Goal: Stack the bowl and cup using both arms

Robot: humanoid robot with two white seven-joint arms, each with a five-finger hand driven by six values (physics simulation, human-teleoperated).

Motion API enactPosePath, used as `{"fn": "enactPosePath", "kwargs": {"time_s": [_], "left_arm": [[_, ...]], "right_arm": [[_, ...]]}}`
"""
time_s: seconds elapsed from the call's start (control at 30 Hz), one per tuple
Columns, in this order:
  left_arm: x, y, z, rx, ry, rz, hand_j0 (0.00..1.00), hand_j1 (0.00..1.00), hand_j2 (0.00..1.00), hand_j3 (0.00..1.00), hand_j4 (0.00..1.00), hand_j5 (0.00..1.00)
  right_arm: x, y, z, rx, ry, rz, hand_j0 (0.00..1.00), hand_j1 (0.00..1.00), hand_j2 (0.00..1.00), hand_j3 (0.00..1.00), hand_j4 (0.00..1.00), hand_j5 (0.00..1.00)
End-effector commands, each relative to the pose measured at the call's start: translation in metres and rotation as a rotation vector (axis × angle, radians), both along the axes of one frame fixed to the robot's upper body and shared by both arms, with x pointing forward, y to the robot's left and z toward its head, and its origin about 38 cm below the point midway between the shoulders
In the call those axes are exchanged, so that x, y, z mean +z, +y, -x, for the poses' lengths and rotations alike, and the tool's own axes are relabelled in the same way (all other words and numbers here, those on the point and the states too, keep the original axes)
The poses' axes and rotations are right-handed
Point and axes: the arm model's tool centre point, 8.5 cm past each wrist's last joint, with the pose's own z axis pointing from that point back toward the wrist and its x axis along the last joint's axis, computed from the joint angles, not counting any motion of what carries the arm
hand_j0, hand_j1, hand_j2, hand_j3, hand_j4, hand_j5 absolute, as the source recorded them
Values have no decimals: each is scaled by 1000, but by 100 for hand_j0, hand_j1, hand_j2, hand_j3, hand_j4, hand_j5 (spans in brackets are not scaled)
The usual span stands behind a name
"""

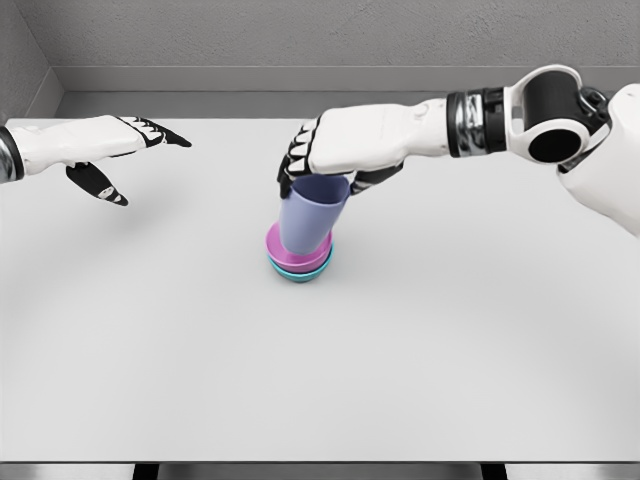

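Note:
A lavender cup [310, 215] stands tilted inside a pink bowl [275, 245], which is nested in a teal bowl [300, 274] at the table's middle. My right hand [300, 165] reaches in from the right and sits over the cup's rim, its fingers [296, 152] curled around the top of the cup. My left hand [135, 160] hovers at the far left above the table, well apart from the stack, with fingers [165, 135] stretched out and thumb [100, 185] pointing down, holding nothing.
The white table [320, 380] spreads wide around the stack. A grey wall [300, 40] runs behind its far edge. The right forearm [470, 125] crosses the upper right above the table.

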Motion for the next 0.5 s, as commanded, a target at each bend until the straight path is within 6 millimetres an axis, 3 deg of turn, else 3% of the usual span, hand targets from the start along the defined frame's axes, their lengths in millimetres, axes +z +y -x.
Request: {"fn": "enactPosePath", "kwargs": {"time_s": [0.0,0.47], "left_arm": [[1,0,0,3,0,6,100,100,100,100,100,100],[-1,1,0,4,4,6,100,100,100,100,100,100]], "right_arm": [[-4,1,-1,-5,14,3,70,70,70,70,70,70],[-16,5,-2,0,38,22,71,71,71,71,71,71]]}}
